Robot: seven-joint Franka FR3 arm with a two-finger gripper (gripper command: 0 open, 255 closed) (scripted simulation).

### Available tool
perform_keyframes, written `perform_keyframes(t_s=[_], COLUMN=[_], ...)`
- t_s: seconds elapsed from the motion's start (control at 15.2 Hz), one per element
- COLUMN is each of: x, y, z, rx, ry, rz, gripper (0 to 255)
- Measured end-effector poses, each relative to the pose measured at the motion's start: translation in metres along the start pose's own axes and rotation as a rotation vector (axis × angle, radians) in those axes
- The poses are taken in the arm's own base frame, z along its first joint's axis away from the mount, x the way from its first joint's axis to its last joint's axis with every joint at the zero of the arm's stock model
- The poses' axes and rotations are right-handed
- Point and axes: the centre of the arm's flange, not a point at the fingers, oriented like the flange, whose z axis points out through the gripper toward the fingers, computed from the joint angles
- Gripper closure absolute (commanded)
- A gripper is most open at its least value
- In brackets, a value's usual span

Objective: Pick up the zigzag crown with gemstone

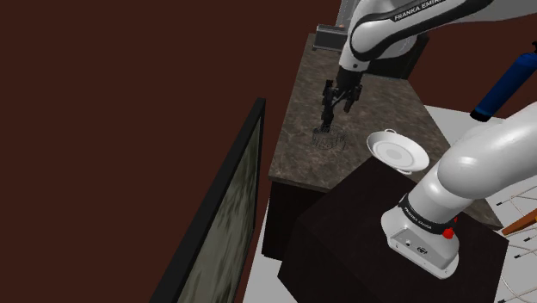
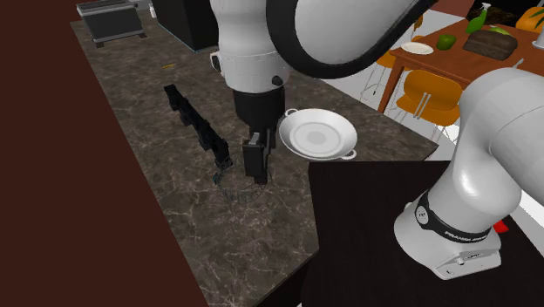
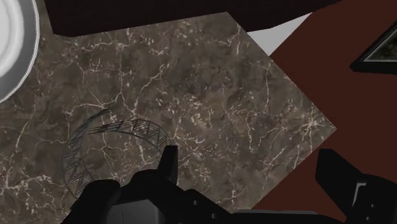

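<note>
A: Zigzag crown (image 3: 137, 128), where is it?
B: Flat on the dark marble counter (image 3: 210, 83), a thin wire ring, near the white dish (image 1: 397, 152).
A: And the gripper (image 3: 251, 165)?
B: Low over the counter, fingers spread apart, clasping nothing. The crown lies beside one finger, outside the gap.

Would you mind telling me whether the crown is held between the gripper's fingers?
No, the crown lies on the countertop outside the gripper, whose fingers stand apart.
</note>
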Motion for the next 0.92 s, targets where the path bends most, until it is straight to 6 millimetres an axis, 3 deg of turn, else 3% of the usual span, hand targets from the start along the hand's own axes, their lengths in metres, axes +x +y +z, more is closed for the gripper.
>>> perform_keyframes(t_s=[0.92], x=[0.095], y=[0.047], z=[0.141], rx=[-0.066], ry=[0.025], rz=[0.030], gripper=[0])
